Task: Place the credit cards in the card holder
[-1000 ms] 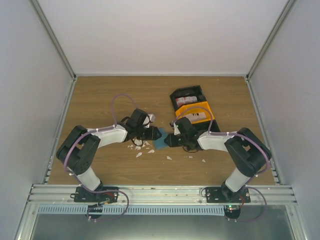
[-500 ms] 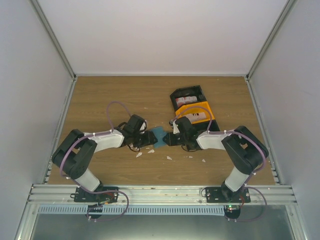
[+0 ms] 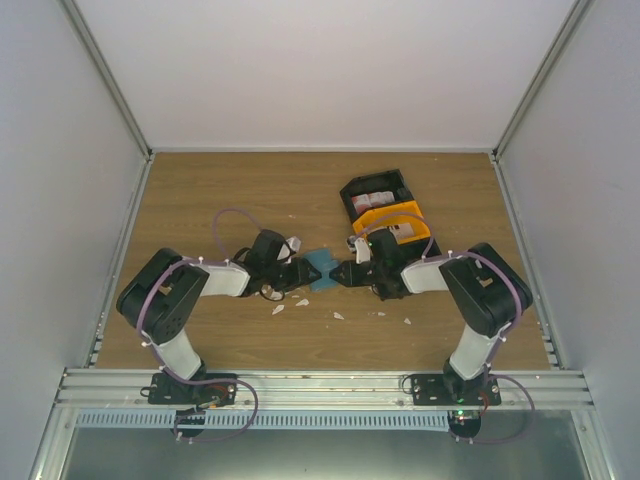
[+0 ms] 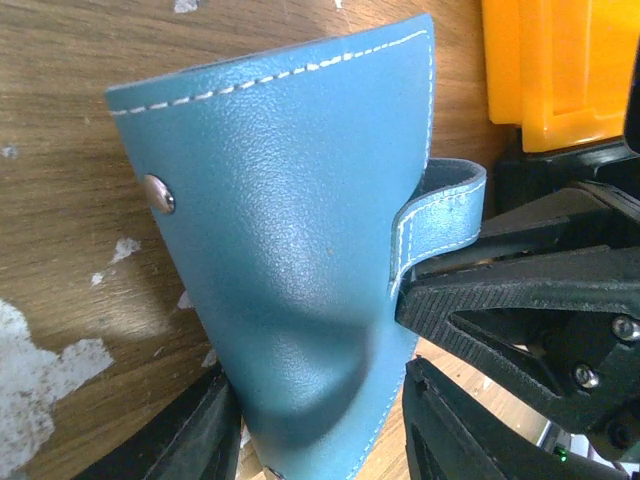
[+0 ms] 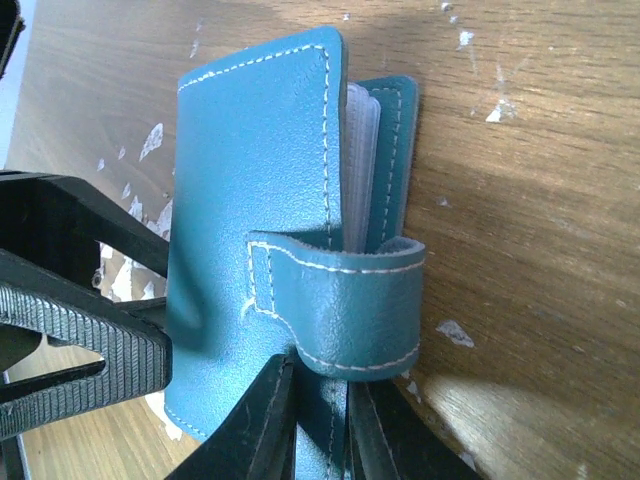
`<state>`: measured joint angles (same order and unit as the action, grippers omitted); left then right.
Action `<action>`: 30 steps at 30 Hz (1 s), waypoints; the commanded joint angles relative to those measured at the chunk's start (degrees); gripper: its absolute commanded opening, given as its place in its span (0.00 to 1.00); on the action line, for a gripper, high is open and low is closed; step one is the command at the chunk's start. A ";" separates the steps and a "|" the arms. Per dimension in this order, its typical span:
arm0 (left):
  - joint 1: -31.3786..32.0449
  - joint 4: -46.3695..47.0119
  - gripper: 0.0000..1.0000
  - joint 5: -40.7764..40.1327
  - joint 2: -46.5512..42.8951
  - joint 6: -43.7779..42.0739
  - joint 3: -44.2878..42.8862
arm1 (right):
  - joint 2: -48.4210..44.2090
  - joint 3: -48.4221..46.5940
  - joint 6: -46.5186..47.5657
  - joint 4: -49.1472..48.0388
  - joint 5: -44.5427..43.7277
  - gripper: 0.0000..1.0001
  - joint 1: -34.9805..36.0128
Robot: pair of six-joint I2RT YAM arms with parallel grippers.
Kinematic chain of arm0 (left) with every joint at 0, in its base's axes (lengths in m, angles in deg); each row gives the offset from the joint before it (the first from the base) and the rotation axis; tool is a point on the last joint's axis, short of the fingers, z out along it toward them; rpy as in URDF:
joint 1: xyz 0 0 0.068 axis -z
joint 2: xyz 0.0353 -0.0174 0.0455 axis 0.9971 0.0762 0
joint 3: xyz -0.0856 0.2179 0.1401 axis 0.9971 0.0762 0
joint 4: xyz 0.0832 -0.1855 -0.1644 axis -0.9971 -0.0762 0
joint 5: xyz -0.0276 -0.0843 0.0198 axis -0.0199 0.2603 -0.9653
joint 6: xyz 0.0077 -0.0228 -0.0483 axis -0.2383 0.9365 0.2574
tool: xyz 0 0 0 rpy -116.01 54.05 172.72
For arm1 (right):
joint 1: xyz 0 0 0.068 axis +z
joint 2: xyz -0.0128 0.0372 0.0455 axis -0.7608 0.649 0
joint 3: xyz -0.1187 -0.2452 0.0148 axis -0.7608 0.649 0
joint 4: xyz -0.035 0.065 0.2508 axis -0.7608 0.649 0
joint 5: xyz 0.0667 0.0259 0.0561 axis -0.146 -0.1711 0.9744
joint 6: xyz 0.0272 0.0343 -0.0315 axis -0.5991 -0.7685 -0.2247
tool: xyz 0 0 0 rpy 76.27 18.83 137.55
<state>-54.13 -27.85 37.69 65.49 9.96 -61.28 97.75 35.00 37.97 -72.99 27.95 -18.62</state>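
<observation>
Wooden table [image 3: 200, 200] below, white scraps [image 3: 286, 303] near the left gripper [image 3: 297, 272]. Beyond the right gripper [image 3: 338, 275] sit the black bin [image 3: 350, 190], cards [image 3: 372, 201] inside, and the orange bin [image 3: 385, 213]. Between both grippers: the holder [image 4: 290, 250]! Left jaws stand about half open, squeezing its lower end. Right jaws, nearly closed, pinch its edge at the strap [image 5: 340, 300].

card holder [image 3: 320, 266] | between left tool [image 3: 302, 272], right tool [image 3: 339, 275] | both touching
</observation>
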 commanded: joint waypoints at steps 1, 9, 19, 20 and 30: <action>0.75 5.73 0.47 3.85 3.77 -1.44 2.71 | 5.46 1.84 3.54 6.66 2.24 0.14 0.07; 0.75 8.01 0.39 6.82 3.30 -4.62 2.07 | 5.38 1.30 3.63 4.82 5.27 0.13 0.11; 0.33 3.84 0.03 5.05 -2.40 -9.35 1.11 | -4.53 2.32 3.29 5.65 2.18 0.23 -0.14; 0.31 3.16 0.02 5.16 -3.40 -9.35 0.92 | -6.52 2.71 2.54 5.67 1.40 0.26 -0.14; -1.33 -1.10 0.02 12.80 -17.33 -1.92 -2.89 | -29.61 14.52 -12.32 -5.54 -2.11 0.64 -0.14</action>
<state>-54.67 -29.93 45.80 53.76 4.67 -60.71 74.43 45.03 33.75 -71.78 26.68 -18.97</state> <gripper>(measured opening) 0.104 0.608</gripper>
